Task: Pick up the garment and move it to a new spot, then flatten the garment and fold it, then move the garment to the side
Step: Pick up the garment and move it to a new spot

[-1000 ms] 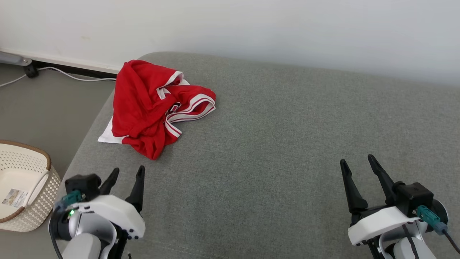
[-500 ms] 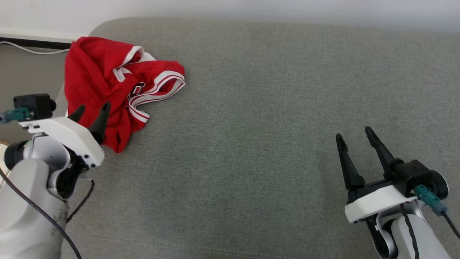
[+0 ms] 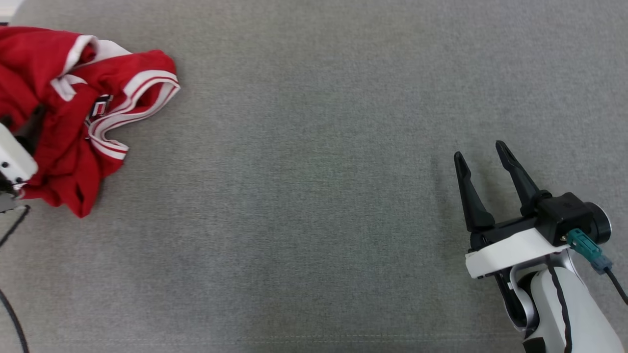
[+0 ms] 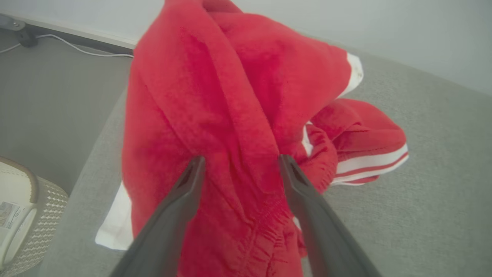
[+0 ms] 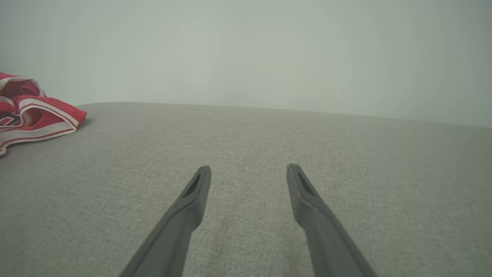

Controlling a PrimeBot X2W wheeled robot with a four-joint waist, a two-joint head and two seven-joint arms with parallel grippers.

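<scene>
— What is the left claw (image 4: 241,161) doing?
— It is gaping fully wide, gripping nothing. The red garment (image 4: 230,96) is lying bunched right at its fingertips.
— And the right claw (image 3: 480,152)?
— It is gaping too, empty, with the garment sitting well off to its left.

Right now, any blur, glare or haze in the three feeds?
Head view: sharp, even light, no glare on the cushion. Left wrist view: the red garment sits close and slightly soft, the left fingers soft-edged too. Right wrist view: hazy and washed out, the wall featureless.
</scene>
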